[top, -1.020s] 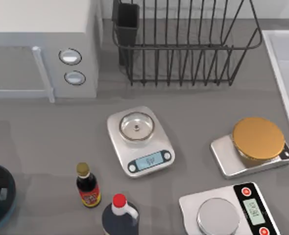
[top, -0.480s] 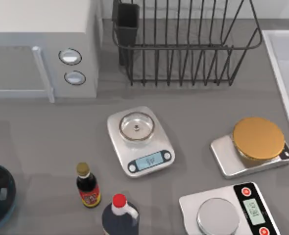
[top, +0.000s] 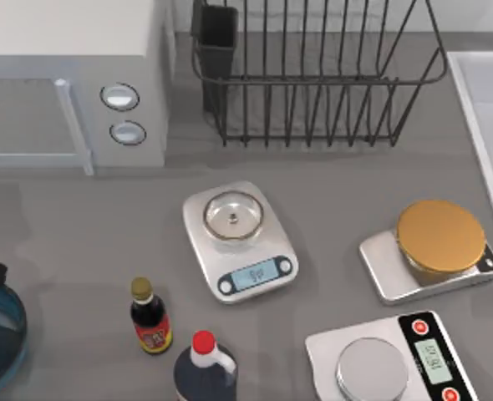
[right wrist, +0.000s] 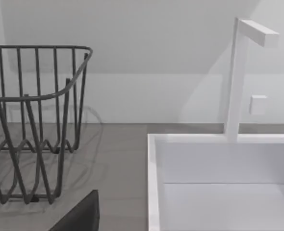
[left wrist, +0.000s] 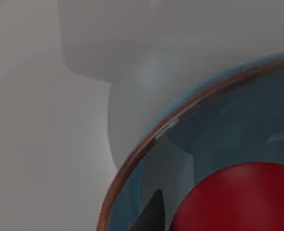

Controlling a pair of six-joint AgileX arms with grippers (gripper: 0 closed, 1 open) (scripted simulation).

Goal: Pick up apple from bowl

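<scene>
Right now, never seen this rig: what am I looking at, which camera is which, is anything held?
Two AgileX robot arms work at a grey table in simulation. One picture looks down from above; the other two come from a camera on each wrist. On the table: a microwave, a wire dish rack, three kitchen scales, a small sauce bottle, a dark red-capped bottle, and a blue glass bowl at the left edge. The left wrist view shows the left pincer in the bowl beside the red apple; whether it grips is unclear. The right pincer is parked by the rack and sink.
</scene>
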